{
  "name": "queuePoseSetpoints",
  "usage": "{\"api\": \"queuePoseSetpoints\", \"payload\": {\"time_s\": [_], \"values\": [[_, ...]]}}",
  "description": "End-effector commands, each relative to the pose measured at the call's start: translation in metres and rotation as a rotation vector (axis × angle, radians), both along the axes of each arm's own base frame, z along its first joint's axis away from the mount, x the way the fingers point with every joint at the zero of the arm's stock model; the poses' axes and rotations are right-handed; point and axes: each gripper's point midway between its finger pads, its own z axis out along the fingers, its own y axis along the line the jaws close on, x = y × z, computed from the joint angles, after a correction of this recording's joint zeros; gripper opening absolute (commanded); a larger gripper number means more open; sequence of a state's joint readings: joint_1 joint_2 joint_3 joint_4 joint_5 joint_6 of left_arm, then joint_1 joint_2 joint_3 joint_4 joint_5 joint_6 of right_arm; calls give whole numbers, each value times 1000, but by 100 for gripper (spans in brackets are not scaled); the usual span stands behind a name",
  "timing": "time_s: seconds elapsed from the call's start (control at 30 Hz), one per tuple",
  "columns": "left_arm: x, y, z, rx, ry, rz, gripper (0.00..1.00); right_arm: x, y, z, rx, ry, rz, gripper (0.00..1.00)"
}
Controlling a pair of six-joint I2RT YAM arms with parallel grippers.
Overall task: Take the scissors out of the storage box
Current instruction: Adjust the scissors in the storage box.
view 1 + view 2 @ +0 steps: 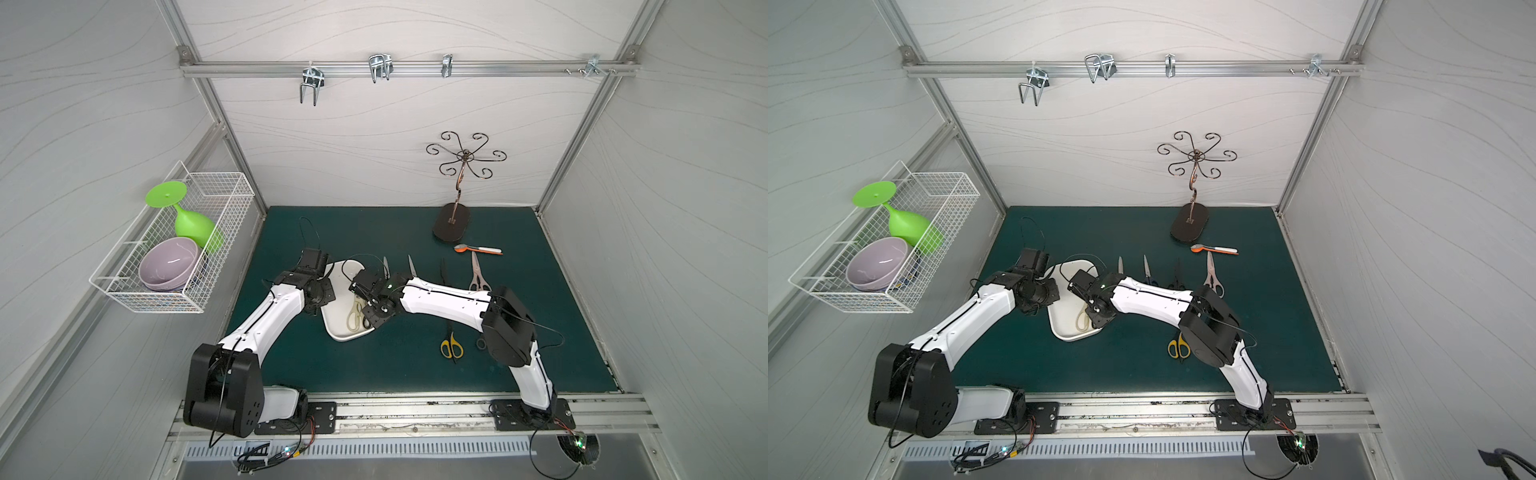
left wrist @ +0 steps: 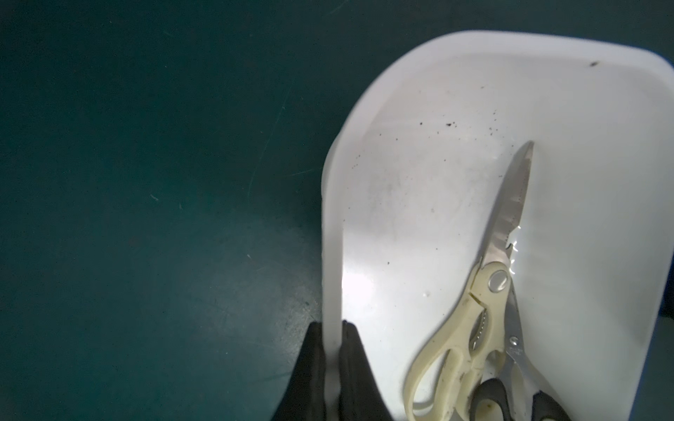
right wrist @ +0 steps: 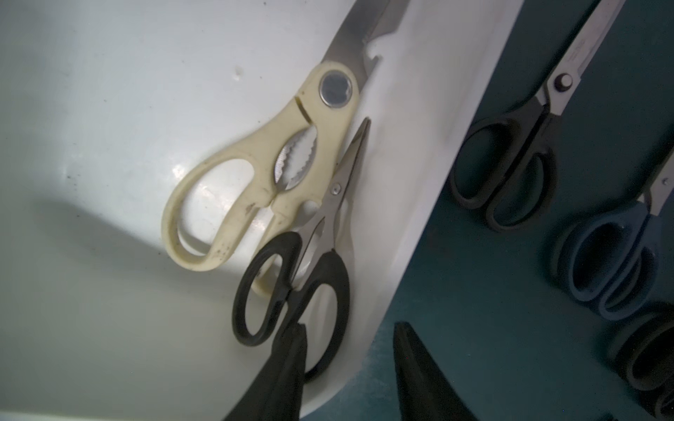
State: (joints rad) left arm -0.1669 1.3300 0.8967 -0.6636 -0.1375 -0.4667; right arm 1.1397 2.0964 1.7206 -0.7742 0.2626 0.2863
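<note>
The job is mostly done, by my reading. Several scissors already lie on the green mat [image 1: 374,374] right of the storage box [image 1: 337,326], among them a yellow-handled pair [image 1: 446,348] nearer the front edge and a pink pair [image 1: 477,274]. The box sits left of the mat's middle and holds two more: the cream shears [image 3: 313,105] and a small black-handled pair [image 3: 332,264], both against one long wall. The left gripper [image 2: 332,328] pinches the opposite wall, apparently steadying the box. The right gripper [image 3: 350,324] is spread, one finger over the black handles, the other outside the wall.
</note>
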Motion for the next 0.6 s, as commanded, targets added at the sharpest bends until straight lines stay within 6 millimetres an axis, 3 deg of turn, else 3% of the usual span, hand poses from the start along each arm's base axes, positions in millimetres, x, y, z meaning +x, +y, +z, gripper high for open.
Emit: {"api": "queuePoseSetpoints", "payload": {"time_s": [0.0, 0.17, 0.4, 0.57], "values": [[8, -2, 13, -5, -55, -1, 0, 0, -7, -4, -78, -22, 19, 43], [8, -2, 14, -5, -55, 0, 0, 3, -13, -13, -168, -43, 47, 43], [7, -2, 14, -4, -55, -1, 0, -2, -6, -19, -180, -22, 70, 42], [7, -2, 13, -6, -53, -1, 0, 2, -16, -19, -250, -46, 76, 42]]}}
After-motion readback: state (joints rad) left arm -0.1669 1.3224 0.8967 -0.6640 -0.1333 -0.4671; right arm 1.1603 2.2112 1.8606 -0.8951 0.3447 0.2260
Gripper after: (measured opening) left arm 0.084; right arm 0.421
